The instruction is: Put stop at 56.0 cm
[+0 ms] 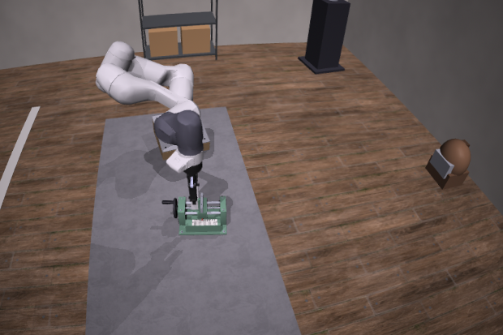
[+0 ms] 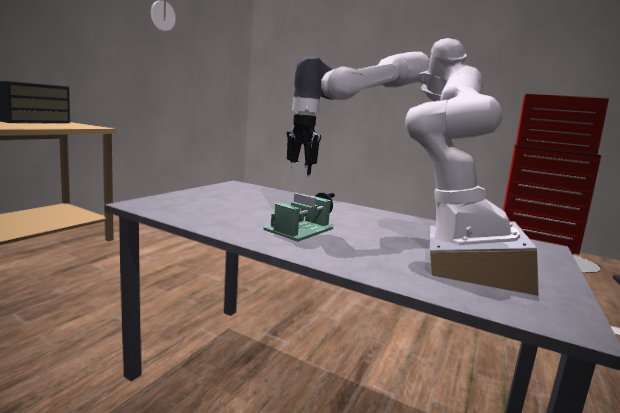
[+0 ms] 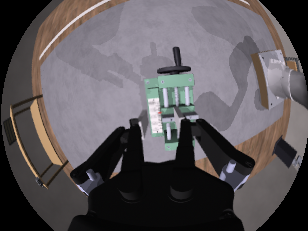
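Observation:
The green stop device [image 1: 223, 212] [image 2: 285, 219] [image 3: 176, 80] stands on the grey table. Its black handwheel [image 1: 175, 208] [image 3: 174, 69] is at one end, with a crank handle [image 1: 166, 202] [image 3: 176, 57] sticking outward. The stop, a grey upright plate [image 1: 201, 203] [image 2: 304, 199], sits on the rods between the end blocks. A small red mark [image 3: 160, 113] is near the middle of the white scale [image 1: 204, 222] [image 3: 154, 119]; the figures are unreadable. My gripper [image 2: 300, 178] [image 3: 160, 115] is partly open and empty, pointing down above the device, away from the handwheel.
The arm's base block [image 2: 481, 267] [image 3: 259, 81] stands on the grey table [image 1: 195, 281] [image 2: 200, 212], to the device's side. A red tool cabinet [image 2: 553, 172] stands behind the arm, a wooden bench [image 2: 55, 128] at the far left. Shelves [image 1: 178, 19] stand at the back wall.

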